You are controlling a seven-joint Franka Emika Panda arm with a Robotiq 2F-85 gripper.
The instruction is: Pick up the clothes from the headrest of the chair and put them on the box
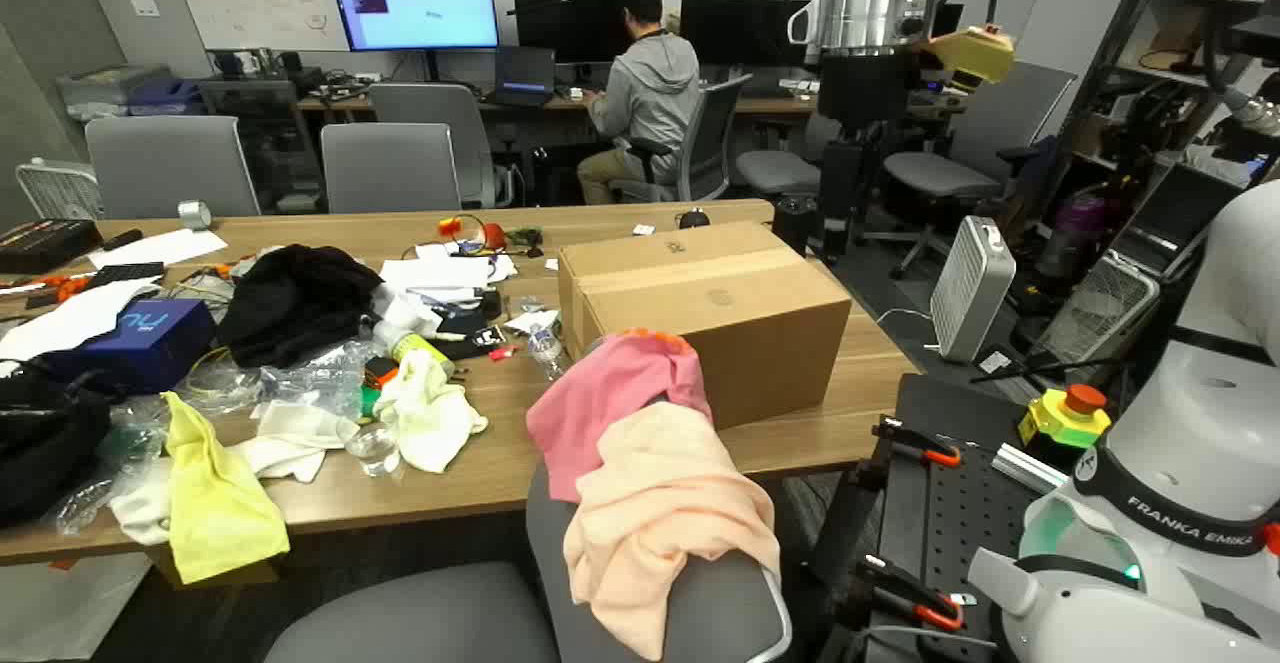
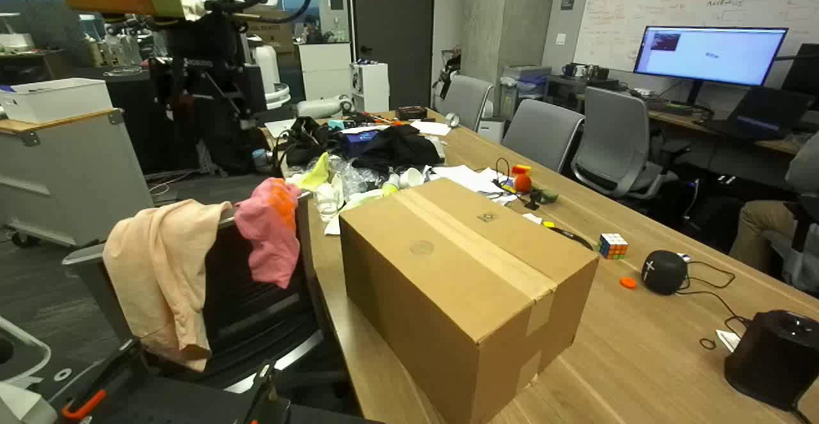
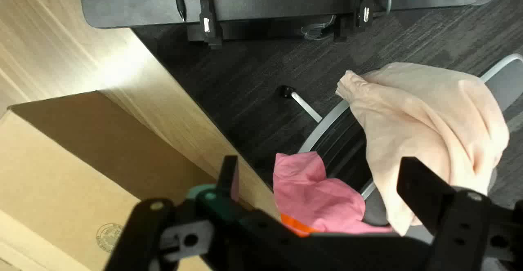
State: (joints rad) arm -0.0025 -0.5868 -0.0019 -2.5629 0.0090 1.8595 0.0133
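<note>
A pink cloth (image 1: 620,398) with an orange patch and a peach cloth (image 1: 670,513) hang over the backrest of a grey chair (image 1: 725,613). In an exterior view the pink cloth (image 2: 269,232) and peach cloth (image 2: 163,264) hang apart along the backrest. A closed cardboard box (image 1: 720,293) stands on the table beside the chair; it also shows in an exterior view (image 2: 461,264). My gripper (image 2: 208,117) is open and empty, high above the chair and box. In the wrist view the pink cloth (image 3: 314,197) lies below, between the open fingers (image 3: 318,162); the peach cloth (image 3: 429,119) is to the right.
The wooden table (image 1: 480,503) holds a black garment (image 1: 300,303), a yellow cloth (image 1: 220,503), plastic wrap and papers. A speaker (image 2: 665,272) and a Rubik's cube (image 2: 613,245) stand behind the box. Clamps (image 3: 206,13) stick out from the robot's black stand. A person (image 1: 650,83) sits at the back.
</note>
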